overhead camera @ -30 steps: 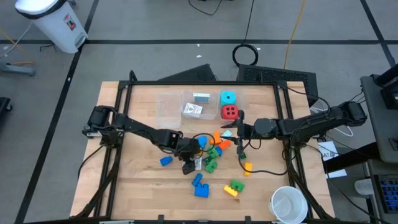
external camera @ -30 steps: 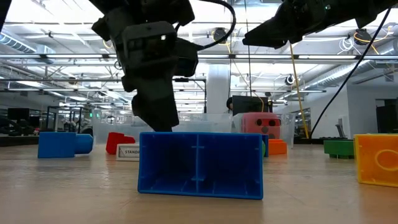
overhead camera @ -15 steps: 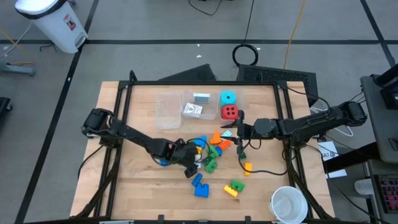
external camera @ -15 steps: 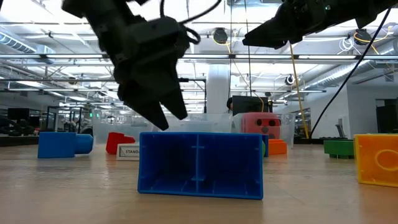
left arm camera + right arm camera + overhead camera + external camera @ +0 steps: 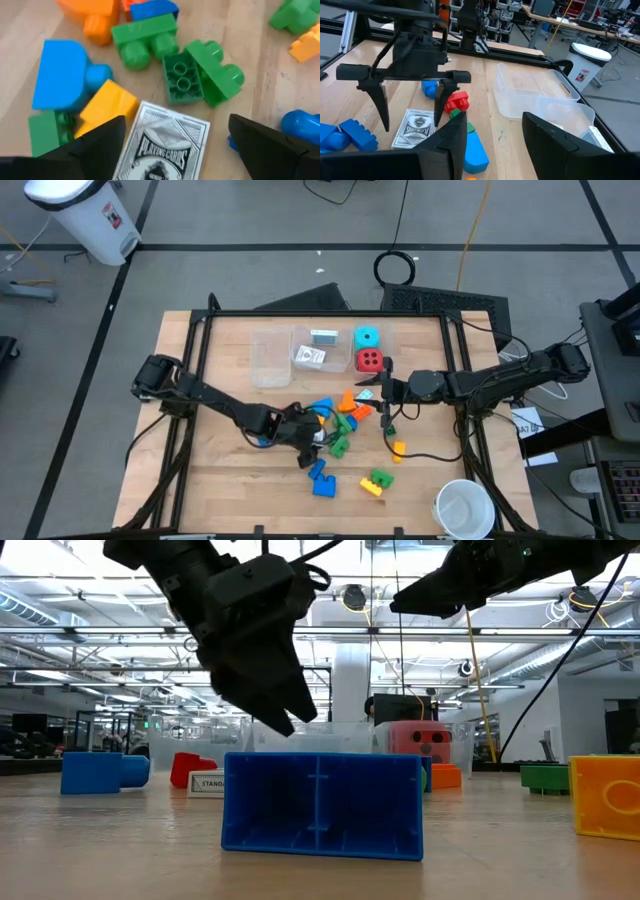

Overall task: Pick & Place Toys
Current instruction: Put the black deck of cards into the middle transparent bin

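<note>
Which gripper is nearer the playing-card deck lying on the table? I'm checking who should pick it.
Left. The left gripper hovers directly over the card deck, fingers open and straddling it. The right gripper waits farther off, beside the bins.

Between my dark fingers (image 5: 100, 142) lies a white card (image 5: 160, 142) with grey ornate printing. Bricks nearby: green (image 5: 202, 77), blue (image 5: 62, 75), yellow (image 5: 107, 102), orange (image 5: 90, 10).

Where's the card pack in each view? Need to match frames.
High: card pack mid-table, mostly hidden by the left gripper.
Low: card pack edge-on, just left of the big blue brick.
Left wrist: card pack bottom centre, between the fingers.
Right wrist: card pack lower left, face up.
Shared landmark: the open left gripper over the pack.
</note>
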